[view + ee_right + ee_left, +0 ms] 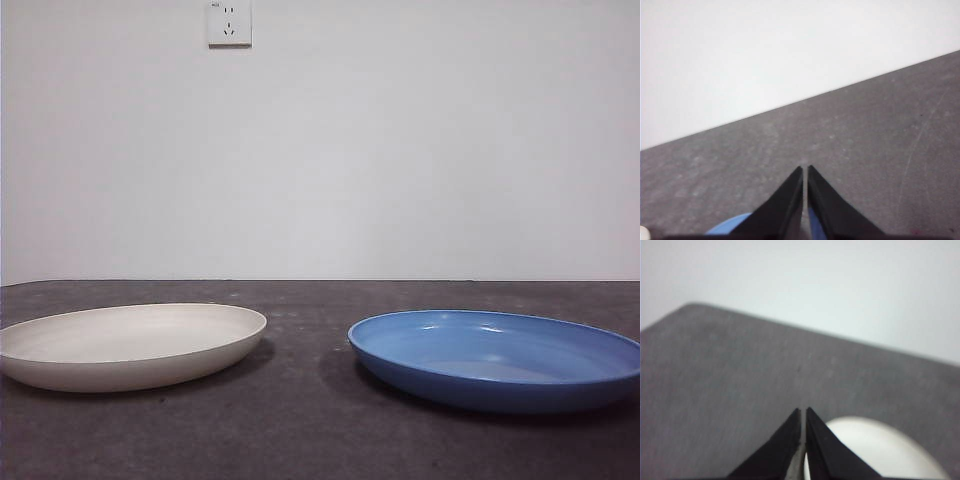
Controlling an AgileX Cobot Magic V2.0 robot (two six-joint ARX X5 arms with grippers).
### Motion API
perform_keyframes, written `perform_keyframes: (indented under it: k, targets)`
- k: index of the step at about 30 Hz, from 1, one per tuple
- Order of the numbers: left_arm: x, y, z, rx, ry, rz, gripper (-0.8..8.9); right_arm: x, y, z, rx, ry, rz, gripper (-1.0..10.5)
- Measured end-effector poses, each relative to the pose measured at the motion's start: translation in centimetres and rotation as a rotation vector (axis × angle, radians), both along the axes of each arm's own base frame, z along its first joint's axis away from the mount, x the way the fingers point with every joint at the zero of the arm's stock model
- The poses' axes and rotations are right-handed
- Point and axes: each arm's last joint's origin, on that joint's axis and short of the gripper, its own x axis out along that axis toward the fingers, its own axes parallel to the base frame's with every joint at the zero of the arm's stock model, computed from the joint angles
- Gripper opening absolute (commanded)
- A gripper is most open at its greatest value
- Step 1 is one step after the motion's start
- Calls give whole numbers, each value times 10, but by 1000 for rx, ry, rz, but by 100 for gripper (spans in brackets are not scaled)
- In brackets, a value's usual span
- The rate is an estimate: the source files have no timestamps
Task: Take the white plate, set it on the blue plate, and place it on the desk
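Nothing is done: the white plate (130, 345) is sitting at nine o'clock of the blue plate (495, 358), apart; the left hand (804, 412) and right hand (805, 170) are waiting, pinched narrow and empty.

Front view: camera sits low, at about desk (300, 430) height, facing level across it toward a pale wall (400, 150) with a socket (229, 22) at the upper left of the frame. The white plate (130, 345) fills the lower left, the blue plate (495, 358) the lower right, both near and large

Left wrist view: camera looks down past the left hand (803, 412), with the white plate (875, 450) at lower right

Right wrist view: same arrangement behind the right hand (805, 170), with a sliver of blue plate (732, 226) at the bottom edge

All views share desk and wall
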Motion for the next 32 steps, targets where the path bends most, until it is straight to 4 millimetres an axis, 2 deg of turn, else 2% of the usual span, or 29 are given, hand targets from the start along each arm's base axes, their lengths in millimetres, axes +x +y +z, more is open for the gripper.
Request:
perform_keyframes:
  k: [5, 10, 15, 18, 27, 32]
  targets:
    - [3, 0, 36, -14, 1, 0, 17, 0, 0, 25, 24, 69, 14, 10]
    - [9, -1, 72, -14, 34, -6, 17, 5, 3, 56, 33, 99, 106, 10]
    - [15, -5, 110, -8, 48, -99, 17, 14, 5, 83, 51, 179, 216, 11]
    - [19, -8, 125, -3, 102, -160, 17, 21, 8, 99, 41, 220, 263, 11]
    - [39, -23, 151, 13, 164, -399, 17, 37, 20, 147, -61, 253, 484, 11]
    - [50, -34, 151, -7, 207, -584, 19, 46, 27, 158, -107, 262, 603, 11]
